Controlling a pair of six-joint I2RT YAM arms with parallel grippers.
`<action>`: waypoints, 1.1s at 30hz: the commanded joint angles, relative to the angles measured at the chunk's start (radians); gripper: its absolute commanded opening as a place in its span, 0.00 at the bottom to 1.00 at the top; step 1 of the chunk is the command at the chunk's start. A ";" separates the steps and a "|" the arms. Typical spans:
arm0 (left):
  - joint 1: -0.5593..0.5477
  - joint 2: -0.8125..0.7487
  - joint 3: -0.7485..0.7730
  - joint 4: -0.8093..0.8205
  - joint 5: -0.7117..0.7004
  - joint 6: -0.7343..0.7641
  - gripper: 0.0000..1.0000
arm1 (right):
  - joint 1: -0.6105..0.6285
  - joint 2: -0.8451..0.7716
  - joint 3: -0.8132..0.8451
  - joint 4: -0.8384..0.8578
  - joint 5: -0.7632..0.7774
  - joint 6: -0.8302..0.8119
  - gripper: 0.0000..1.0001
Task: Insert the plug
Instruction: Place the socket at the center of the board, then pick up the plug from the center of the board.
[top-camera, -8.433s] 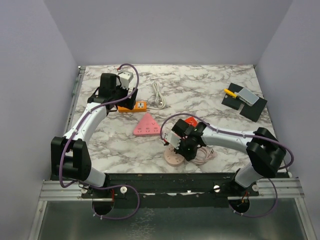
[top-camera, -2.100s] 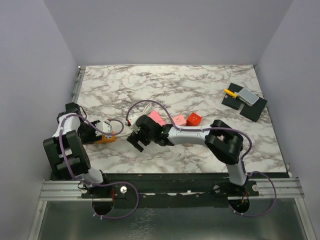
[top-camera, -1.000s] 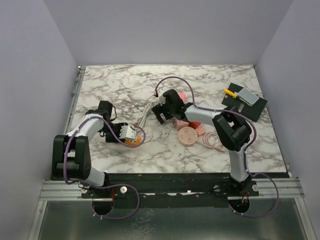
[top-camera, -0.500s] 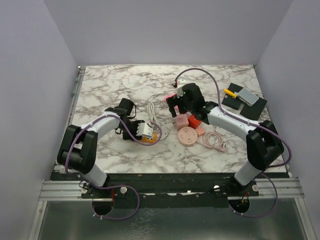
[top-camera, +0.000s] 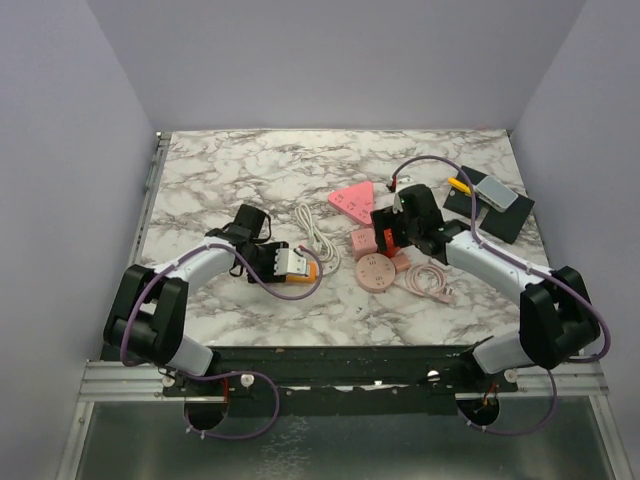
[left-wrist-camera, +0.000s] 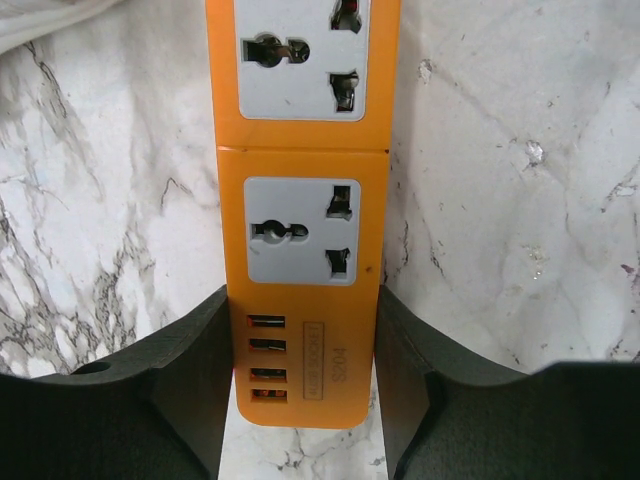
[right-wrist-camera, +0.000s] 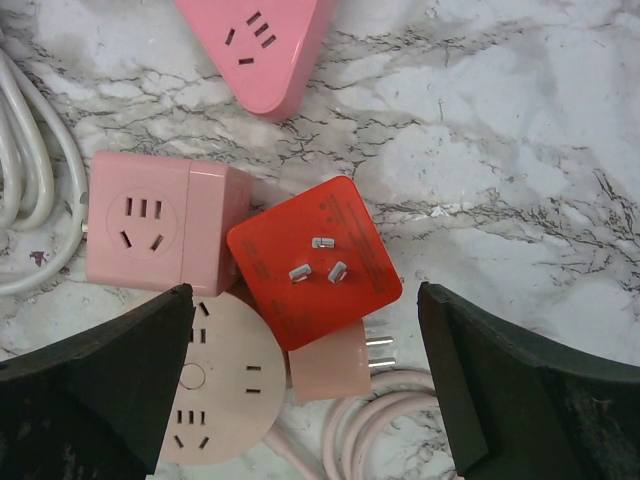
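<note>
Clamping end of orange power strip (left-wrist-camera: 303, 200), left tool (left-wrist-camera: 302, 330); right tool (right-wrist-camera: 305, 290) spread wide, empty, over red plug (right-wrist-camera: 315, 262), prongs upward.

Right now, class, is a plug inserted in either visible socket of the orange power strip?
No: both sockets on the orange power strip show bare holes.

The pink cube socket (right-wrist-camera: 155, 235), red cube adapter (right-wrist-camera: 315, 260), round pink socket (right-wrist-camera: 215, 400) and pale pink plug (right-wrist-camera: 330, 372) sit packed together; the pink triangular power strip lies just beyond them.
</note>
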 joint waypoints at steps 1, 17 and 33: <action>0.003 0.001 -0.049 -0.113 -0.048 -0.050 0.30 | -0.013 -0.003 -0.019 -0.009 0.012 0.021 1.00; 0.003 -0.099 0.028 -0.272 -0.021 -0.072 0.99 | -0.056 0.097 -0.059 0.089 -0.083 0.037 0.92; 0.005 -0.231 0.283 -0.254 0.055 -0.209 0.99 | -0.056 0.122 -0.041 0.137 -0.150 -0.028 0.48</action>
